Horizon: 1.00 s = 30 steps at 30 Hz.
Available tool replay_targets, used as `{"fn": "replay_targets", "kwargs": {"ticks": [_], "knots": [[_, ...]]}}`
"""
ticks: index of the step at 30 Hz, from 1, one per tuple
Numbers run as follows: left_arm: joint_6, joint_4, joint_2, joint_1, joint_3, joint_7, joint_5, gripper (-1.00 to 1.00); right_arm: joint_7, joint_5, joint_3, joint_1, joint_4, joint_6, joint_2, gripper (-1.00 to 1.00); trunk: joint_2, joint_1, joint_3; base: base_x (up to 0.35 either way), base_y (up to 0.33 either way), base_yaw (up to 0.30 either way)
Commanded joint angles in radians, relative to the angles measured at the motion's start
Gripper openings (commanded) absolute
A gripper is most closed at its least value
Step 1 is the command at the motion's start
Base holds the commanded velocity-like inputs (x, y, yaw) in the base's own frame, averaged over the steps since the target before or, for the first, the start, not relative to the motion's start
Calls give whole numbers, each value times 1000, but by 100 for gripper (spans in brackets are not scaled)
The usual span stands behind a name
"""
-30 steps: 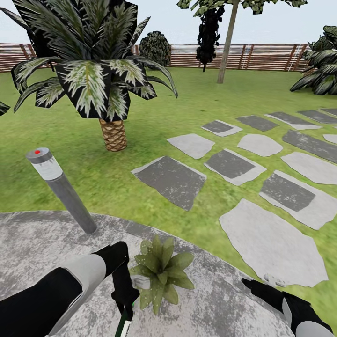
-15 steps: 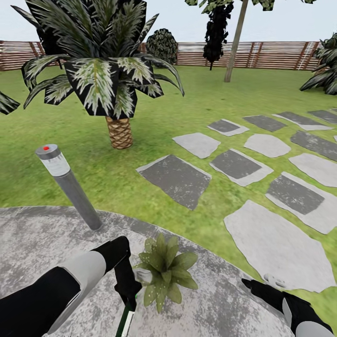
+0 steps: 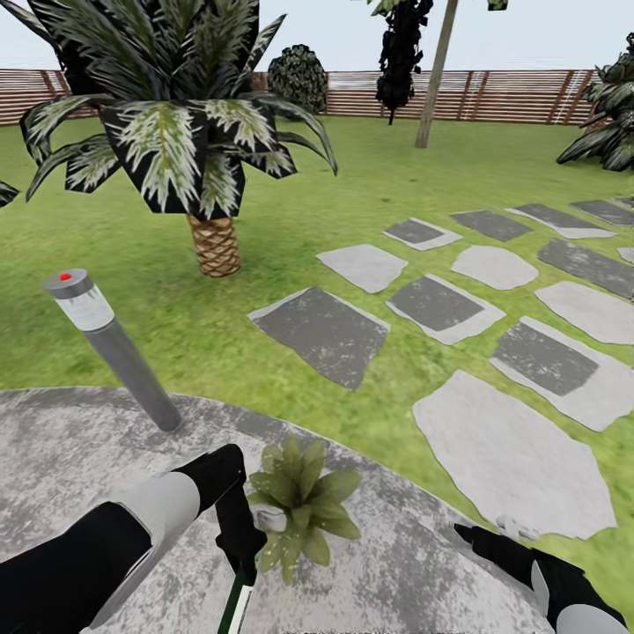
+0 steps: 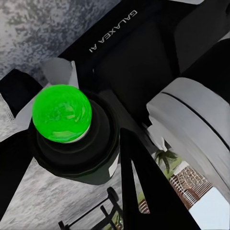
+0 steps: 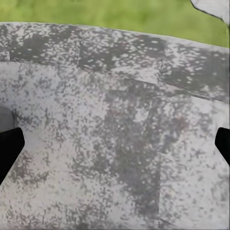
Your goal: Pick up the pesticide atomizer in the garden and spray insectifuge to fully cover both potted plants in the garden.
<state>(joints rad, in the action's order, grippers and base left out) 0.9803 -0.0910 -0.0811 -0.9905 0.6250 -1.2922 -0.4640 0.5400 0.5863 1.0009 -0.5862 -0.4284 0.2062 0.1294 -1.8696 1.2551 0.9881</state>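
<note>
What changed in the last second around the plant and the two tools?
Little changed. The head view swayed slightly, so the scene's shift is the camera's. The left tool keeps the atomizer beside the plant, and the right tool stays open over the patio.
</note>
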Motion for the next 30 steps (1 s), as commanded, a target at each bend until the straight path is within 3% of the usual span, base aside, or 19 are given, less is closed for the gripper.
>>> {"fn": "replay_targets", "kwargs": {"ticks": [1,11,30], "knots": [[9,-1,0,0,-4,-9,-10,-100,8,6,8,-1,-1,4,-1,100,0,0,2,0,-304,-71],[9,1,0,0,-1,-9,-10,-100,6,6,8,-1,-1,4,-1,100,0,0,8,0,-194,-1],[9,43,7,4,-2,-9,-10,-100,6,6,8,-1,-2,4,-1,100,0,0,31,0,-47,178]]}}
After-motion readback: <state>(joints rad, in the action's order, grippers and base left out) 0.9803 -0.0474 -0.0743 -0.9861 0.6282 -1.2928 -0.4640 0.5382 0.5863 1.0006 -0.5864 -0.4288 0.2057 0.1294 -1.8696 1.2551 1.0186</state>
